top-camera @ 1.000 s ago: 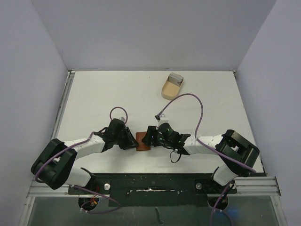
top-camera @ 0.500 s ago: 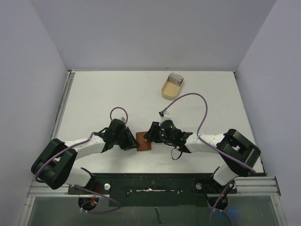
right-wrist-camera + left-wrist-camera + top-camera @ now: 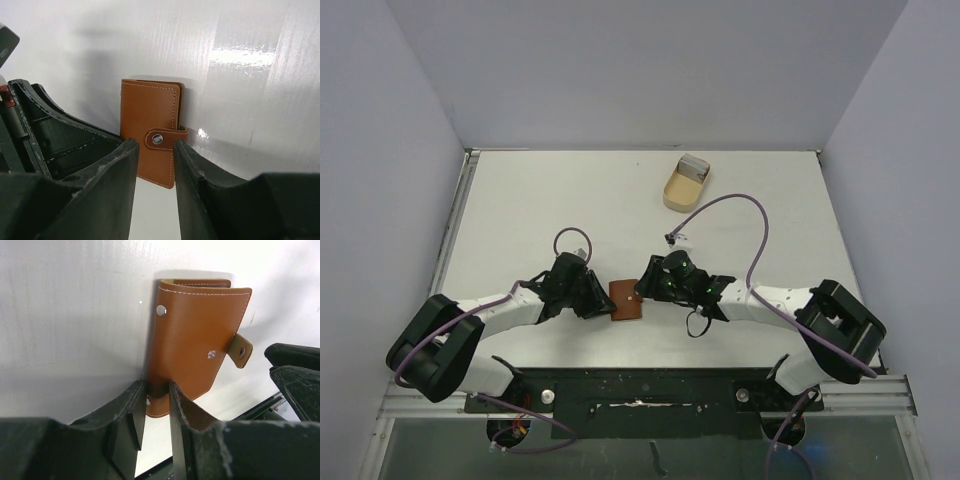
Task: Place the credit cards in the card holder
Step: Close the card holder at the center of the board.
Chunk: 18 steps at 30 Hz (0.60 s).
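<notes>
Centrally, near the front edge of the white tabletop (image 3: 520, 200): card holder (image 3: 626, 299), reddish-brown, set between both arms' jaws. Pinched at one lower corner by the left jaws, closed narrow on the leather. Flanked on the strap side by the right jaws, narrow gap, snap tab between them; cannot tell whether pressing on it or just beside. Well apart, toward the far edge: tan oval tray (image 3: 669, 195) holding the pale grey credit cards (image 3: 694, 167).
</notes>
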Motion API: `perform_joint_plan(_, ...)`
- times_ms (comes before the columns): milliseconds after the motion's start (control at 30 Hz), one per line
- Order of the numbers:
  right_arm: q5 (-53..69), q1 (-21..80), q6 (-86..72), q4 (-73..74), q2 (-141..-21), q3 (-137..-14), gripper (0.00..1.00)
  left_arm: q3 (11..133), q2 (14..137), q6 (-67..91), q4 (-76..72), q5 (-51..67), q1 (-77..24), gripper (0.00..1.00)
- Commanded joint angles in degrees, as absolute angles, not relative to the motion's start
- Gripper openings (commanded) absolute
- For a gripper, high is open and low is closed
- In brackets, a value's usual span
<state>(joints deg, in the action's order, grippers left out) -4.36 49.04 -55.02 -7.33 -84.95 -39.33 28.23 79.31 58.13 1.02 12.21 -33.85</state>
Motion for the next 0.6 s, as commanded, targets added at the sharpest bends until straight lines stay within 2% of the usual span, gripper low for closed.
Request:
perform_joint_plan(0, -4.2, 48.2, -56.4, -8.7, -87.0, -41.6, 0.35, 27.4, 80.1, 57.9, 2.2, 10.2, -34.5, 0.23)
perform_joint_plan(267, -0.1, 48.5, -55.8, -12.3, -92.0, -43.3, 0.35, 27.5, 80.0, 58.2, 2.1, 10.0, -34.8, 0.23)
perform_joint_plan(567, 0.6, 49.6, -54.2, -8.9, -91.2, -43.7, 0.29, 28.0, 80.9, 58.1, 1.8, 10.1, -34.9, 0.23)
